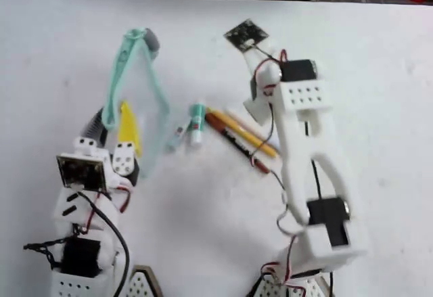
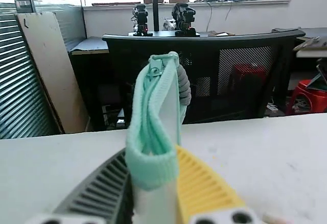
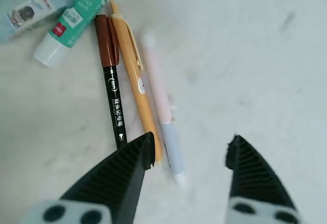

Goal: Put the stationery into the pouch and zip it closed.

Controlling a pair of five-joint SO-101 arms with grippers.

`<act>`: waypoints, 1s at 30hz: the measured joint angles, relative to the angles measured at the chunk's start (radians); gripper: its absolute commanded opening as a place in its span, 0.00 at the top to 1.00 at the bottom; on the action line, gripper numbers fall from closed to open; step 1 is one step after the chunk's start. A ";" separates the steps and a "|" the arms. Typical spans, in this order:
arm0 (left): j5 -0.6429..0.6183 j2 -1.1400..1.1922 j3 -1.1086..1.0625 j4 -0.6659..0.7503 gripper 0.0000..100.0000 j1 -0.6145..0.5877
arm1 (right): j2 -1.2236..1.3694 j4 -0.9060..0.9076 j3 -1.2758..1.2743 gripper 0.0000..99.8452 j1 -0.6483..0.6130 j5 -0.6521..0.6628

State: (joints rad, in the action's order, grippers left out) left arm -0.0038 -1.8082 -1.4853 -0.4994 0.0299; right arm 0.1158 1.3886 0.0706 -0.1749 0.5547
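A clear pouch (image 1: 139, 87) with a mint zip edge lies at the left of the table. My left gripper (image 1: 112, 128) is shut on its near end; the grey and yellow fingers (image 2: 204, 188) clamp the mint edge (image 2: 153, 132). To the right of the pouch lie a glue stick (image 1: 196, 124), a small eraser (image 1: 177, 136), a black-and-brown marker (image 1: 235, 141), a yellow pen (image 1: 249, 133) and a pale pink pen (image 3: 159, 99). My right gripper (image 3: 190, 146) hangs open just above the pens' ends, holding nothing.
The white table (image 1: 203, 216) has bare room in front of the stationery and at the far right. Its back edge runs along the top of the high view. Both arm bases stand at the near edge.
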 measured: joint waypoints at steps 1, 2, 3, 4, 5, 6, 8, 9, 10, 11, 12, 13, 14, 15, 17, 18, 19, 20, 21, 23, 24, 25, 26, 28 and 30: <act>0.002 0.000 0.000 0.000 0.96 0.011 | 0.040 -0.002 0.014 0.80 0.000 0.000; 0.003 0.000 0.000 0.000 0.93 0.018 | 0.075 -0.003 0.028 0.77 0.000 -0.002; 0.006 0.000 0.000 0.000 0.89 0.023 | 0.106 -0.003 0.041 0.75 0.000 -0.006; 0.006 0.000 0.000 0.000 0.86 0.026 | 0.127 -0.003 0.051 0.74 0.000 -0.012; 0.006 0.000 0.000 0.000 0.83 0.028 | 0.146 -0.003 0.058 0.74 0.000 -0.017; 0.006 0.000 0.000 0.000 0.83 0.029 | 0.161 -0.003 0.063 0.76 0.000 -0.020; 0.006 0.000 0.000 -0.006 0.83 0.029 | 0.184 -0.011 0.066 0.78 -0.014 -0.018; 0.005 -0.006 0.000 -0.011 0.83 0.031 | 0.192 -0.018 0.066 0.78 -0.023 -0.018; 0.005 -0.008 0.000 -0.014 0.83 0.034 | 0.196 -0.026 0.068 0.78 -0.034 -0.018; 0.005 -0.009 0.000 -0.015 0.83 0.034 | 0.201 -0.029 0.068 0.78 -0.044 -0.018; 0.005 -0.011 0.000 -0.018 0.83 0.034 | 0.203 -0.031 0.068 0.78 -0.055 -0.009; 0.005 -0.012 0.000 -0.018 0.83 0.034 | 0.203 -0.031 0.068 0.78 -0.069 0.003; 0.005 -0.012 0.000 -0.021 0.83 0.034 | 0.204 -0.035 0.068 0.78 -0.081 0.014; 0.005 -0.014 0.000 -0.021 0.83 0.032 | 0.212 -0.041 0.069 0.78 -0.094 0.020; 0.005 -0.014 0.000 -0.021 0.83 0.032 | 0.239 -0.060 0.069 0.78 -0.104 0.026; 0.005 -0.014 0.000 -0.021 0.83 0.032 | 0.258 -0.069 0.069 0.78 -0.104 0.028; 0.005 -0.014 0.000 -0.026 0.83 0.034 | 0.275 -0.078 0.069 0.78 -0.098 0.032; 0.005 -0.015 0.006 -0.035 0.83 0.034 | 0.298 -0.087 0.069 0.78 -0.095 0.035; 0.005 -0.015 0.014 -0.051 0.83 0.034 | 0.319 -0.097 0.069 0.78 -0.095 0.035; 0.021 -0.017 0.025 -0.080 0.83 0.034 | 0.365 -0.124 0.069 0.78 -0.100 0.035; 0.028 -0.017 0.025 -0.089 0.83 0.034 | 0.385 -0.137 0.069 0.78 -0.097 0.035; 0.028 -0.017 0.025 -0.092 0.83 0.035 | 0.396 -0.150 0.069 0.78 -0.092 0.035; 0.026 -0.017 0.025 -0.094 0.83 0.035 | 0.404 -0.163 0.069 0.78 -0.084 0.035; 0.020 -0.017 0.011 -0.086 0.83 0.034 | 0.411 -0.175 0.069 0.78 -0.077 0.035; 0.020 -0.017 -0.012 -0.060 0.83 0.034 | 0.417 -0.178 0.069 0.79 -0.077 0.035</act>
State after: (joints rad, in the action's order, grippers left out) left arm 0.0161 -1.8251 -1.4975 -0.5593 0.0637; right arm 0.5332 1.2106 0.1396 -0.2516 0.5900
